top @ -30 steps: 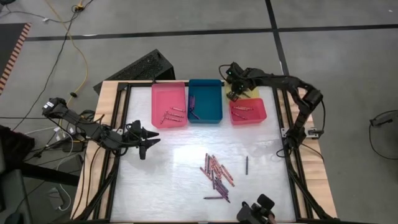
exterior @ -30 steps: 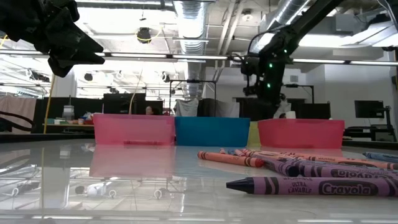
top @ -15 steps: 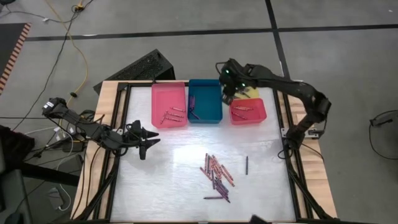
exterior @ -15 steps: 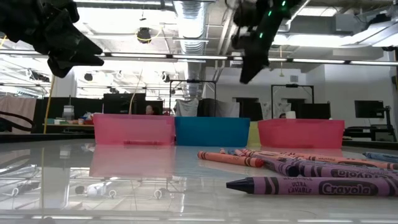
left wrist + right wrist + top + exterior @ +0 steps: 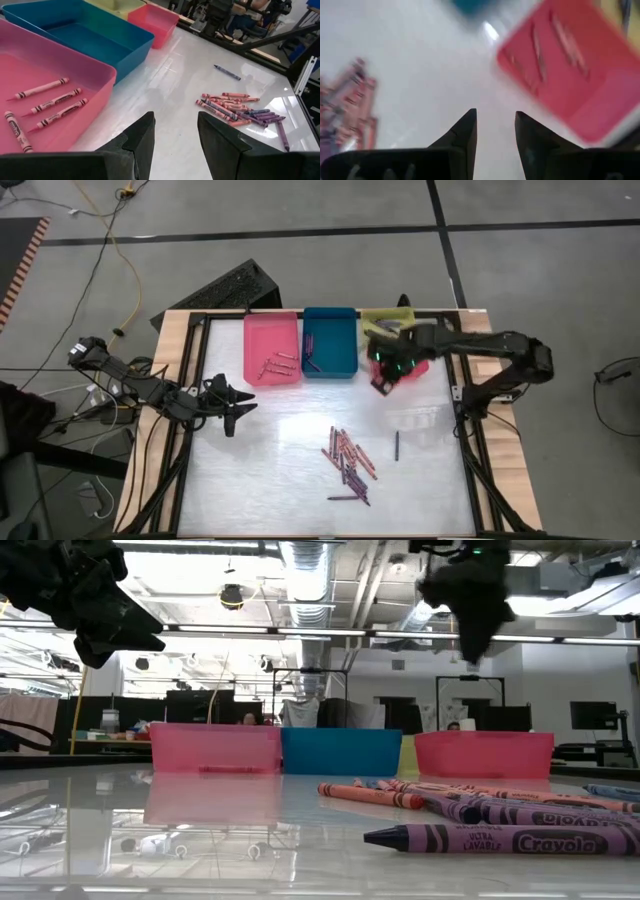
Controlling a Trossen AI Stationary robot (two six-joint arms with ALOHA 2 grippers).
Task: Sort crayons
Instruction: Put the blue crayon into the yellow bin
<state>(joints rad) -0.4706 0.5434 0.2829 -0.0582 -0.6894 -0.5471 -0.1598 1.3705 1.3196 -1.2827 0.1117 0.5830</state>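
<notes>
Right tool hangs over the near edge of the red tray, fingers spread with a clear gap and nothing between them; judging by that, it has nothing to deliver and is free for another pick. Left tool waits above bare counter, well to the pink tray's near-left side, fingers also apart and empty, parked clear of the trays so it doesn't block the other arm.

Crayons: the unsorted pile lies on the counter well nearer the camera side than the red tray, sticks loosely overlapping, mostly red, pink and purple. One dark crayon lies alone just right of that pile. A few pink crayons sit in the pink tray, dark ones along the teal tray's left wall, several reddish sticks in the red tray. Yellow tray sits behind the red tray; contents too small to tell.

Sorting looks partway done, most sticks unsorted.
</notes>
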